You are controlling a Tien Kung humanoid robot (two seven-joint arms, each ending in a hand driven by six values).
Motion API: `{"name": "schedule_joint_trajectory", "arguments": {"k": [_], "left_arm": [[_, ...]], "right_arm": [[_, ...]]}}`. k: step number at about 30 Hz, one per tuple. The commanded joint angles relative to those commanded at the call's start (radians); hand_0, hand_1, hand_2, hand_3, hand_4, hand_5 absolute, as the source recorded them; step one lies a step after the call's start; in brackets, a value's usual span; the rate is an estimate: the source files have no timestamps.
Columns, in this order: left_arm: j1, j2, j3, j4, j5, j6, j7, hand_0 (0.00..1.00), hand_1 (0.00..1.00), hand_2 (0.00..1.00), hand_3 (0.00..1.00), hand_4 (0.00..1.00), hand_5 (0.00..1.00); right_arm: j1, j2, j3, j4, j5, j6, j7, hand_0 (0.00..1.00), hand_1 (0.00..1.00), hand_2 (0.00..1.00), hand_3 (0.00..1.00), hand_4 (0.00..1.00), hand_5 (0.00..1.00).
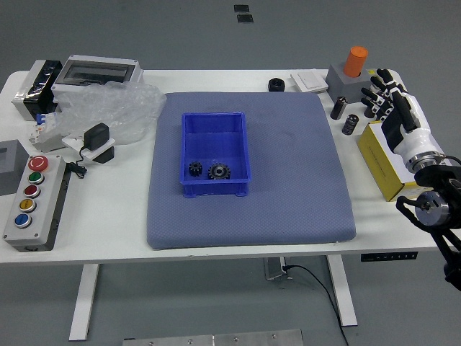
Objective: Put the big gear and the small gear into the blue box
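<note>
Both gears lie inside the blue box (214, 144), near its front wall. The big gear (219, 171) is dark and toothed; the small gear (195, 169) sits just left of it, a little apart. Far from the box, my right hand (389, 101) is raised over the table's right side above the yellow box, fingers spread and holding nothing. My left arm does not show.
Under the blue box is a grey-blue mat (288, 187). Button panel (36, 202), plastic bag (108, 108) and black adapter (97, 137) are at left. Black cylinders (338, 108), a yellow box (385, 162) and an orange cylinder (355, 62) are at right.
</note>
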State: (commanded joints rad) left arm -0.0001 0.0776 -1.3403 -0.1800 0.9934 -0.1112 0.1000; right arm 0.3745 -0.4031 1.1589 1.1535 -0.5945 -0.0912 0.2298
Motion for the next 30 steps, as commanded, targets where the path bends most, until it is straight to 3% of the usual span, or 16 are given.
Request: {"name": "schedule_joint_trajectory", "arguments": {"k": [30], "left_arm": [[0.017, 0.019, 0.026, 0.000, -0.010, 0.000, -0.001, 0.848, 0.797, 0.797, 0.842, 0.577, 0.064]], "right_arm": [[-0.007, 0.001, 0.014, -0.007, 0.002, 0.001, 0.000, 0.861, 0.806, 0.913, 0.879, 0.818, 0.609]]}}
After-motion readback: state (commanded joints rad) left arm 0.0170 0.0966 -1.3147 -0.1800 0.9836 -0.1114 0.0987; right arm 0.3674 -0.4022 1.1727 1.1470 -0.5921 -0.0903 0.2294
